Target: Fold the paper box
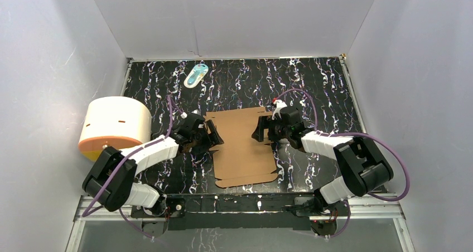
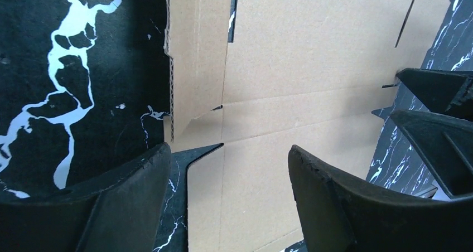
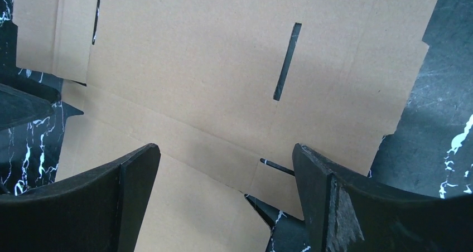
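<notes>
The paper box is a flat die-cut sheet of brown cardboard, not yet folded up. It lies on the black, white-veined desk about midway between left and right and a little towards the near edge. Its rounded flaps point to the near side and its notched end points far.

The left hand sits at the sheet's left edge and the right hand at its right edge, roughly level with each other, so the upper part of the sheet lies between them.

In the left wrist view the left hand has its fingers spread apart over the sheet's edge, with bare cardboard and a crease line showing in the gap; nothing is clamped. A narrow side strip of the sheet shows its corrugated edge there (whether that strip is lifted off the desk I cannot tell).

In the right wrist view the right hand is likewise wide apart above the cardboard, gripping nothing, and a thin slot cut in the panel lies just beyond its fingertips.

A white-and-orange cylinder stands at the left edge of the desk, beside the left arm and apart from the sheet. A small teal-white packet lies near the far edge, well apart from the sheet.
</notes>
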`<action>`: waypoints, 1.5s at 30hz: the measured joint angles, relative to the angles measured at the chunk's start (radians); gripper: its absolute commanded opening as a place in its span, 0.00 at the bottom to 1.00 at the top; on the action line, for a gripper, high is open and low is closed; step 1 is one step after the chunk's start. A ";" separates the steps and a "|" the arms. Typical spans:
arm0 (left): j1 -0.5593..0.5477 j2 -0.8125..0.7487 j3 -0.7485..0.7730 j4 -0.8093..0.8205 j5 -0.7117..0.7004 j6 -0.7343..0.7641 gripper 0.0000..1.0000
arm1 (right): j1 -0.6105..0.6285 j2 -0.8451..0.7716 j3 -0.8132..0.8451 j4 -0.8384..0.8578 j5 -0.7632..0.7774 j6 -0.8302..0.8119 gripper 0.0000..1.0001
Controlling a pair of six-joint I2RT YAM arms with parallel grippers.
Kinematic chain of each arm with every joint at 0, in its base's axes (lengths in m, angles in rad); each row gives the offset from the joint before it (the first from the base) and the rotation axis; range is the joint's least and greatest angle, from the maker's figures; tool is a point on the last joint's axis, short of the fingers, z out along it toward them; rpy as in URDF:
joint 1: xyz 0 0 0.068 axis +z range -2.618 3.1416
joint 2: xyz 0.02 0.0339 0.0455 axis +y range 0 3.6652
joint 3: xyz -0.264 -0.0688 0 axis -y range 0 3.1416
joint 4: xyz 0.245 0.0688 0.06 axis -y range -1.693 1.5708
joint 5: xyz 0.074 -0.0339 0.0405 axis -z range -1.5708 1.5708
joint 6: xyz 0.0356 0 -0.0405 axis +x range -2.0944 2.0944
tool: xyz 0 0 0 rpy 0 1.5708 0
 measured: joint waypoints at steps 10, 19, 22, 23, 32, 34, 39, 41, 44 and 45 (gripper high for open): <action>0.003 0.037 0.003 0.027 0.021 -0.011 0.74 | -0.004 0.004 -0.026 0.061 -0.012 0.004 0.97; 0.003 0.012 0.017 -0.066 -0.070 0.020 0.74 | -0.005 0.013 -0.031 0.092 -0.024 0.006 0.96; 0.003 0.018 0.018 -0.064 -0.068 0.021 0.74 | -0.005 0.016 -0.031 0.096 -0.026 0.007 0.97; 0.003 0.021 0.020 -0.061 -0.064 0.021 0.74 | -0.005 0.016 -0.031 0.097 -0.026 0.007 0.96; 0.007 0.055 0.027 -0.006 0.020 -0.002 0.67 | -0.006 0.019 -0.032 0.106 -0.023 0.008 0.96; 0.008 0.055 0.026 -0.006 0.032 -0.008 0.66 | -0.006 0.021 -0.033 0.111 -0.023 0.008 0.96; 0.008 0.039 0.026 -0.014 0.042 -0.015 0.66 | -0.006 0.025 -0.033 0.119 -0.024 0.009 0.96; 0.008 0.024 0.026 -0.014 0.045 -0.018 0.66 | -0.006 0.027 -0.034 0.123 -0.024 0.011 0.96; 0.008 0.010 0.026 -0.014 0.052 -0.026 0.66 | -0.006 0.032 -0.035 0.134 -0.025 0.011 0.96; 0.008 0.007 0.026 -0.014 0.054 -0.029 0.66 | -0.006 0.032 -0.035 0.137 -0.026 0.011 0.96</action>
